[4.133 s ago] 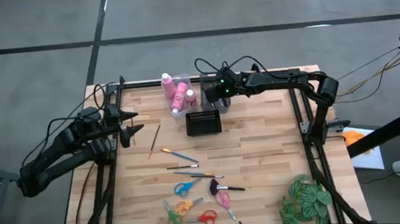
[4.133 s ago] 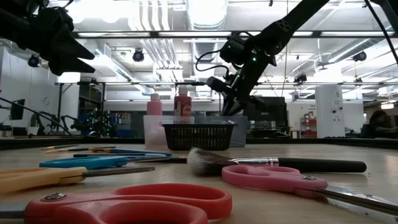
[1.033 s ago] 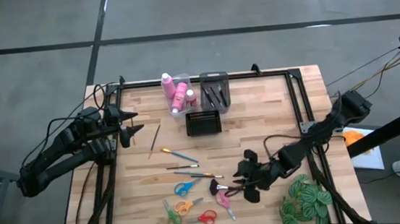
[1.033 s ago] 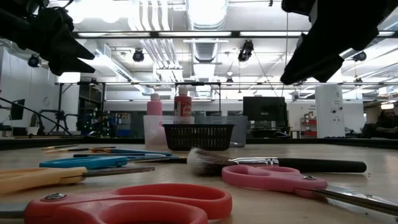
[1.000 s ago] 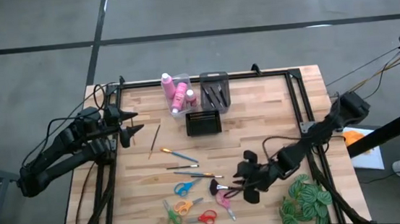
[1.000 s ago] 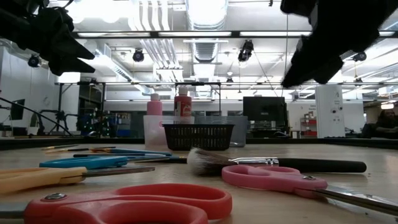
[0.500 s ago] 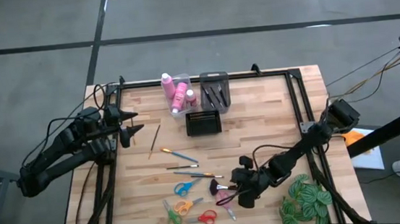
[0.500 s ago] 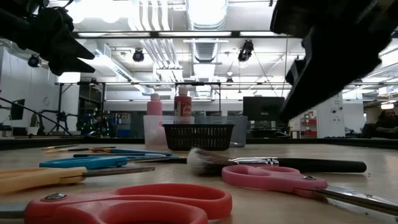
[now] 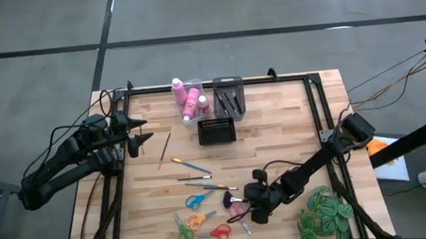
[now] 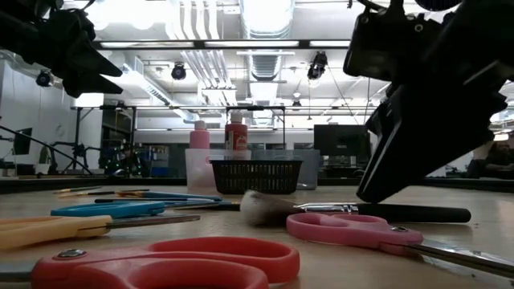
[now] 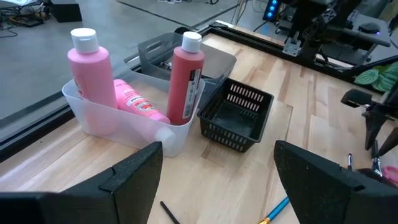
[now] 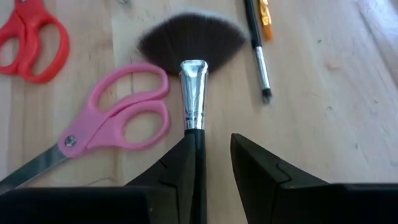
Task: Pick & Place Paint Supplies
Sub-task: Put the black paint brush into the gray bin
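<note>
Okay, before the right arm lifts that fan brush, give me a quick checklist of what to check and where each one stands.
1. Right gripper lined up on the fan brush handle: ok.
2. Fingers firmly clamped on the handle: not yet.
3. Pink scissors clear of the brush: not ok, they lie right beside it.
4. Grey bin has room: ok, some brushes inside already.
5. Left gripper out of the way: ok, parked at the table's left edge.
</note>
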